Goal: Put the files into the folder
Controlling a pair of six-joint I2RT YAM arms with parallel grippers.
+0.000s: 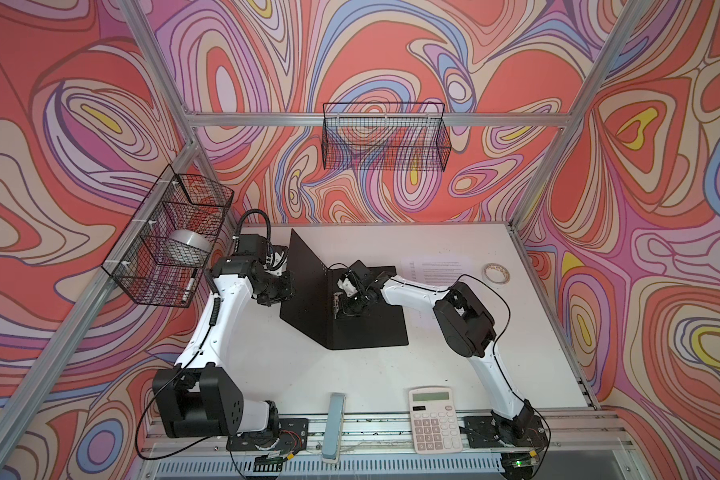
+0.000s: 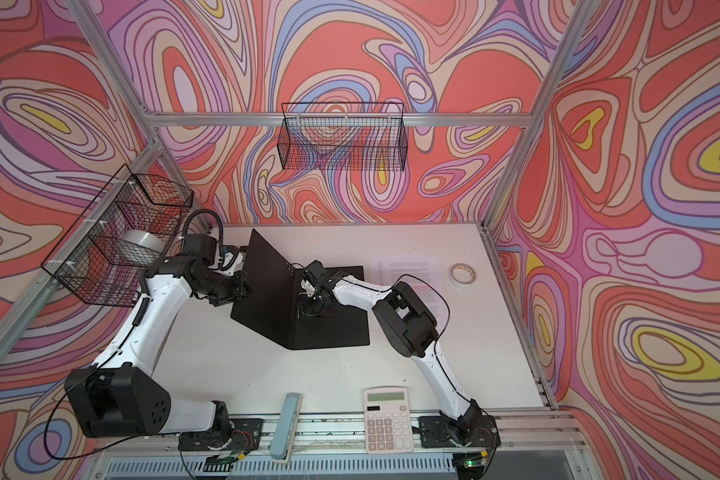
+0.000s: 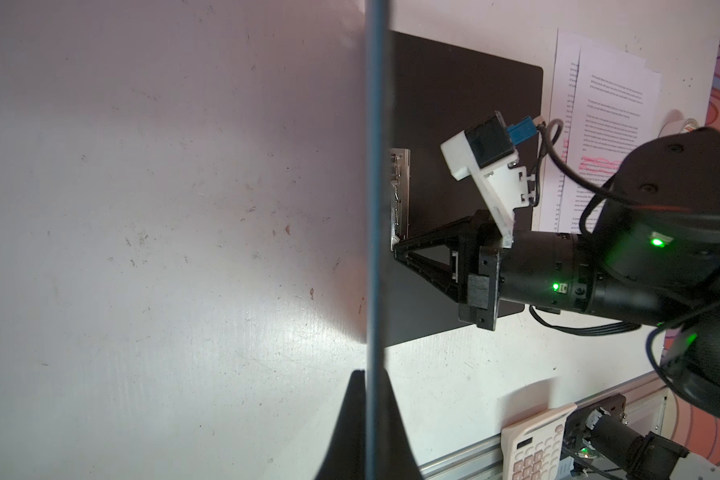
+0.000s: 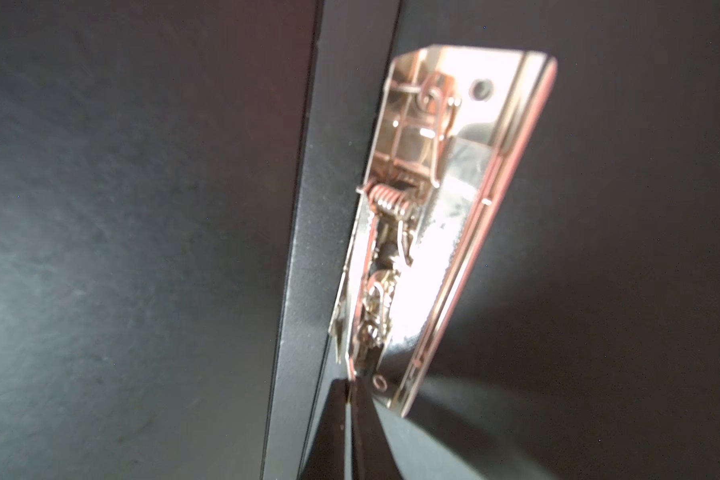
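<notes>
1. Left gripper point(image 3: 370, 374): clamped on the raised cover of the folder point(image 1: 366, 328), at the centre of the table point(image 1: 308, 374).
2. Right gripper point(image 4: 352, 380): closed, tips set against the metal clip point(image 4: 454, 199).
3. Files point(image 1: 437, 268): laid beside the folder, toward the table's far right corner.

Both top views are evenly lit and sharp. In the left wrist view the left tool point(image 3: 371, 374) is a dark, unfocused wedge, and the desk point(image 3: 142, 208) beside it is unevenly bright and pink-tinged. Just ahead of the right tool point(image 4: 352, 380) the clip point(image 4: 454, 216) glares white and blurred; the folder point(image 4: 142, 208) is dim.
</notes>
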